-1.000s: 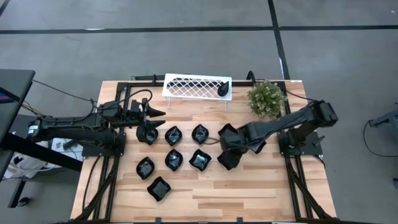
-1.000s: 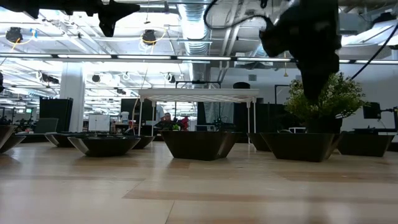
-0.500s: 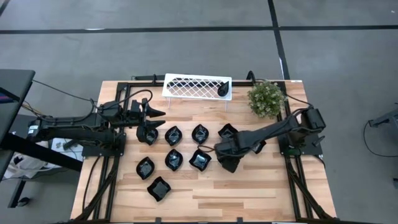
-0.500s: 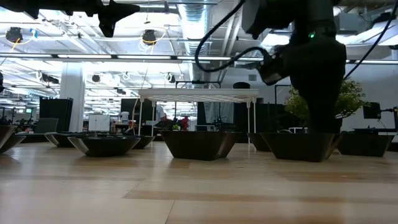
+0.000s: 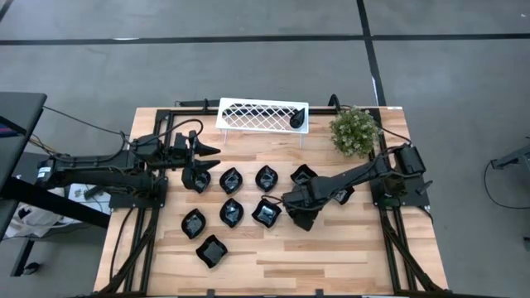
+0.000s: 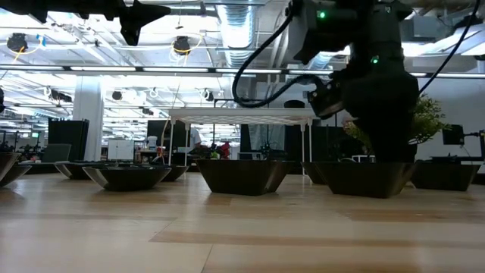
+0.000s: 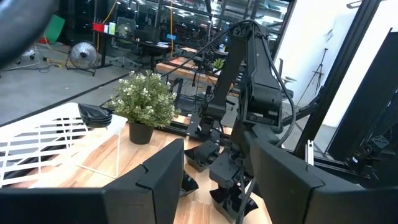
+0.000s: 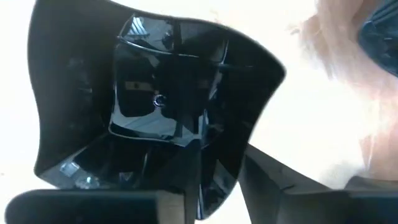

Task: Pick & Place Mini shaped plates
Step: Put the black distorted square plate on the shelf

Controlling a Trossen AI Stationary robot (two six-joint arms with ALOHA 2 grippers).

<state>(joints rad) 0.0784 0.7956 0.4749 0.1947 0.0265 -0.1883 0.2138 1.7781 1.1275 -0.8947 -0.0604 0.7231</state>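
Observation:
Several glossy black mini shaped plates (image 5: 231,213) sit flat on the wooden table in two rows, with one more near the front (image 5: 211,251). Another rests in the right end of the white lattice rack (image 5: 296,121). My right gripper (image 5: 300,210) is down on the plate at the right end of the near row (image 5: 305,220), open around its rim. That plate fills the right wrist view (image 8: 161,93). My left gripper (image 5: 207,151) hovers open above the far-left plates, touching nothing. My right gripper straddles the near wall of the plate at one corner (image 8: 217,180), one finger inside the dish and the other finger (image 8: 273,180) outside. It comes from above, pointing down. In the low view the plate (image 6: 370,180) stands level with its base on the table.
The white lattice rack (image 5: 262,114) stands at the table's far edge, and the green potted plant (image 5: 354,131) is at the far right corner. Neighbouring plates lie close to the left (image 5: 266,213) and the far side (image 5: 302,174) of the one under my right gripper. Bare wood runs along the near edge.
My right gripper has come down from above the table onto the plate, shifting a little toward the table's left and near edges as the arm folded in. The plate has stayed on the table. My left arm has kept still.

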